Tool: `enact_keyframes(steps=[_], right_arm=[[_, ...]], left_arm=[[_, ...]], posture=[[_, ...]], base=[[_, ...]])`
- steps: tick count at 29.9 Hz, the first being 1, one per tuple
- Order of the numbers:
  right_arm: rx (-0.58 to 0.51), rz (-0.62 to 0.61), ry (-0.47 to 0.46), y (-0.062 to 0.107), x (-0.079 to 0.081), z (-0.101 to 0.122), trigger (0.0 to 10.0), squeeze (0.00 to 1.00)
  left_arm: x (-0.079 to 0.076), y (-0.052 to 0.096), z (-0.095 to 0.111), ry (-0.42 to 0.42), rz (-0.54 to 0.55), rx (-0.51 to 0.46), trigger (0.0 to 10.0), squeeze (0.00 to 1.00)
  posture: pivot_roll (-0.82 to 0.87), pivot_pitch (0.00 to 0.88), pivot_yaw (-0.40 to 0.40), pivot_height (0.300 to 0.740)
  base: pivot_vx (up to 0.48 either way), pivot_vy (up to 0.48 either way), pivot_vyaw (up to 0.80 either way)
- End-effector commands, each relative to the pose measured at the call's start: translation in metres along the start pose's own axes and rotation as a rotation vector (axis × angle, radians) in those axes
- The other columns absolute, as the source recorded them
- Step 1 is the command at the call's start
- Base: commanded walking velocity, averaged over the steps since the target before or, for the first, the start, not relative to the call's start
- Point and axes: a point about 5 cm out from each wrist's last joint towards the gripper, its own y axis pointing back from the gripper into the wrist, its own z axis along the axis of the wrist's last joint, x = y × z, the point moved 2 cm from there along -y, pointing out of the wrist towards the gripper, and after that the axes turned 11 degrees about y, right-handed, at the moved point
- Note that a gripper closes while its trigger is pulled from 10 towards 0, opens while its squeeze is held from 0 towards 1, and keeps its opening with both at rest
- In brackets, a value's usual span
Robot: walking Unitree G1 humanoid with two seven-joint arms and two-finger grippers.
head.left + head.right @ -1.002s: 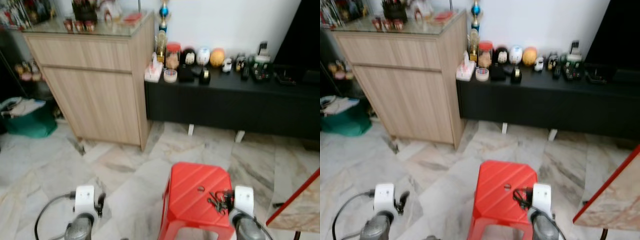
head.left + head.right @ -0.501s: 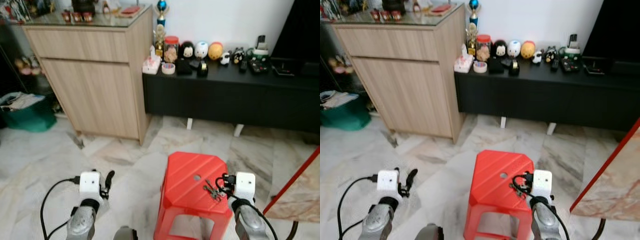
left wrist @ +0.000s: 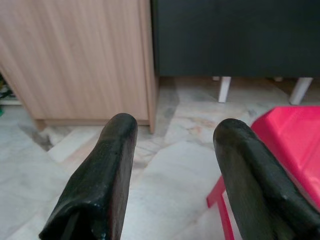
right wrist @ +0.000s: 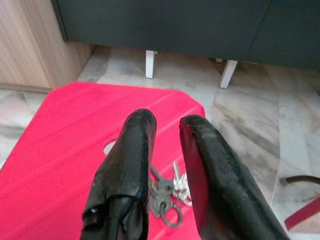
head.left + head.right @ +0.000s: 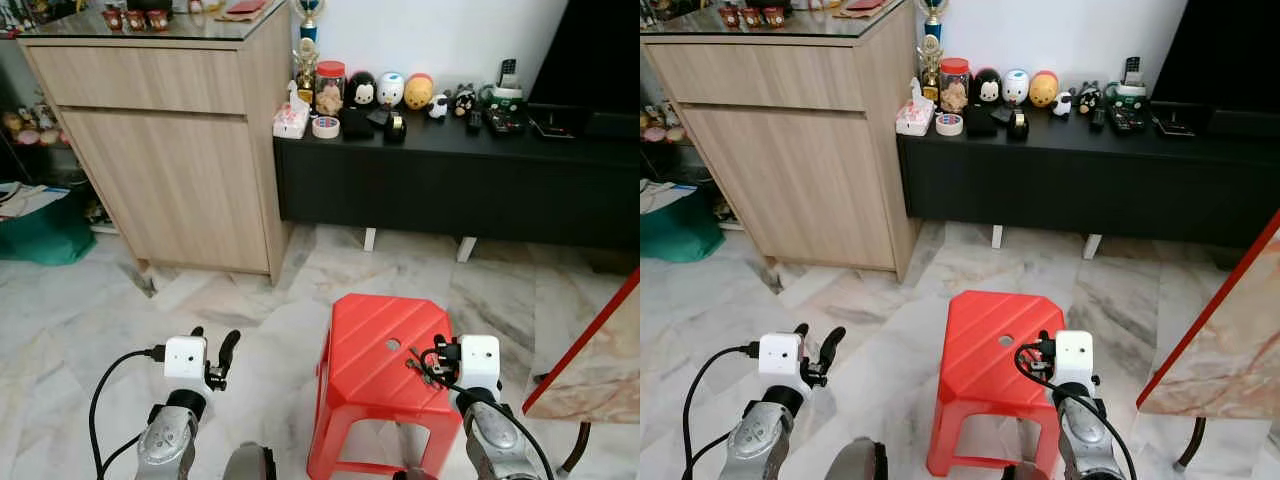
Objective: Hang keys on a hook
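While the right end effector (image 4: 165,135) hovers above a bunch of keys (image 4: 167,195) on the red plastic stool (image 5: 375,355), fingers narrowly parted, the left end effector (image 3: 172,135) hangs spread over marble floor (image 5: 90,300).

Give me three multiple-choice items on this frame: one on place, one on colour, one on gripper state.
1. Where is the bunch of metal keys?
A. on the black low cabinet
B. on the stool top
C. on the marble floor

2. What colour is the plastic stool?
A. red
B. green
C. black

3. How do the left gripper's jaws stand?
A. shut on the keys
B. shut on nothing
C. open

Answers:
1 B: the keys lie on the stool top under the right gripper.
2 A: its top and legs are red.
3 C: floor shows between its parted fingers.
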Motion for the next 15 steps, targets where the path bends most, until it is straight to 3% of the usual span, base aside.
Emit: enact_keyframes(steps=[1, 15], right_arm=[[0.004, 0.01, -0.004, -0.002, 0.0027, 0.0021, 10.0, 0.0], [0.017, 0.035, -0.047, -0.0046, 0.008, 0.0034, 10.0, 0.0]], left_arm=[[-0.0038, 0.0013, -0.0036, 0.002, -0.014, 0.022, 10.0, 0.0], [-0.0091, -0.0064, 0.0048, 0.041, -0.023, 0.006, 10.0, 0.0]], posture=[[0.03, 0.0, -0.03, 0.614], [0.02, 0.0, -0.027, 0.614]], base=[[0.0, 0.0, 0.0], [0.0, 0.0, 0.0]])
